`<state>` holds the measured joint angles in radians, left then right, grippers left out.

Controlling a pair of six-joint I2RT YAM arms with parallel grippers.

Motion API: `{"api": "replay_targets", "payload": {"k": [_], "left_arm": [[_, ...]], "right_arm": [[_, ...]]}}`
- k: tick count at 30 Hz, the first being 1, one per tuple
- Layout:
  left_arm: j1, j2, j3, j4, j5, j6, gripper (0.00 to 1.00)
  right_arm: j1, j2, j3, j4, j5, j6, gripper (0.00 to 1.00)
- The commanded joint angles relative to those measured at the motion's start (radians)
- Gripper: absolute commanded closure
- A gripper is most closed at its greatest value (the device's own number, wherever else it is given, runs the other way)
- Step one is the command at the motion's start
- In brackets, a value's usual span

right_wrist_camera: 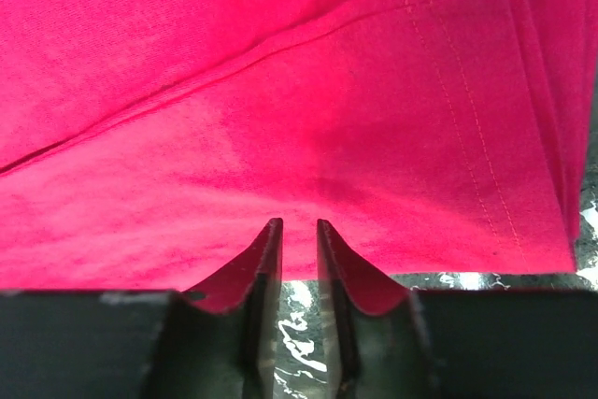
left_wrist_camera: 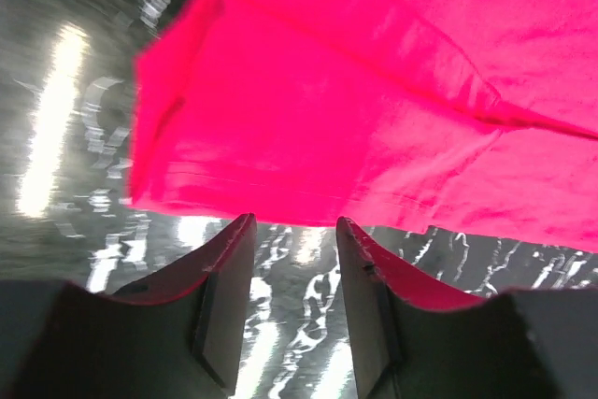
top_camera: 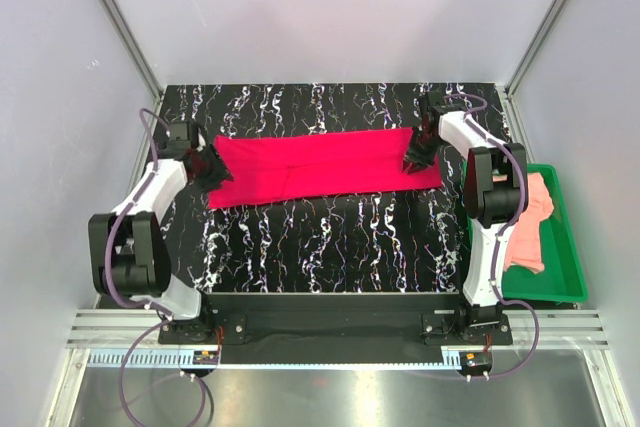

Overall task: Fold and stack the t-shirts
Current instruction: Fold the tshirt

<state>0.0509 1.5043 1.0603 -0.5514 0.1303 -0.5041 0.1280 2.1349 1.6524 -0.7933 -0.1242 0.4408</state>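
A: Left claw (left_wrist_camera: 294, 223) is part open, empty. The red t-shirt (top_camera: 320, 167) lies just beyond its tips, flat on the counter (top_camera: 330, 237).
B: Right claw (right_wrist_camera: 294, 223)?
A: Narrow, gripping nothing (hem right at its tips). The shirt's long axis runs claw to claw, so each of the 2 faces 1 end.
B: Pink t-shirt (top_camera: 538, 232)?
A: Outboard of the right claw, in the tray (top_camera: 572, 247).

A black slab table top with white marble-like veining (top_camera: 330, 237) fills the middle of the overhead view, and it shows blurred and glossy in the left wrist view (left_wrist_camera: 56, 137). A green rectangular plastic tray (top_camera: 568, 247) sits just beside its right edge. Pale grey panel walls (top_camera: 330, 7) with slanting silver metal struts (top_camera: 120, 27) enclose the far side.
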Motion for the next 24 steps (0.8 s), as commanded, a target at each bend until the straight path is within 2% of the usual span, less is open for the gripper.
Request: {"api": "replay_targets", "payload": {"k": [1,5,9,15,20,24], "left_arm": [[-0.025,0.071,-0.023,0.068,0.069,-0.106,0.56],[-0.04,0.143,-0.037,0.146,0.072,-0.145,0.65],[-0.039,0.249,-0.028,0.151,0.048,-0.148,0.63],[-0.037,0.303,0.023,0.096,-0.003,-0.108,0.6],[-0.039,0.411,0.173,-0.036,-0.06,-0.008,0.59],[-0.039,0.476,0.308,-0.103,-0.096,0.082,0.59]], "right_arm": [[-0.001,-0.066,0.044,-0.032,-0.02,-0.007,0.71],[-0.002,-0.081,0.029,-0.024,-0.022,-0.004,0.71],[0.013,-0.069,0.041,-0.015,-0.015,-0.025,0.67],[0.035,-0.007,0.063,-0.017,0.09,-0.086,0.55],[0.044,0.06,0.044,-0.032,0.12,-0.103,0.51],[0.064,0.03,-0.044,-0.044,0.159,-0.061,0.51]]}}
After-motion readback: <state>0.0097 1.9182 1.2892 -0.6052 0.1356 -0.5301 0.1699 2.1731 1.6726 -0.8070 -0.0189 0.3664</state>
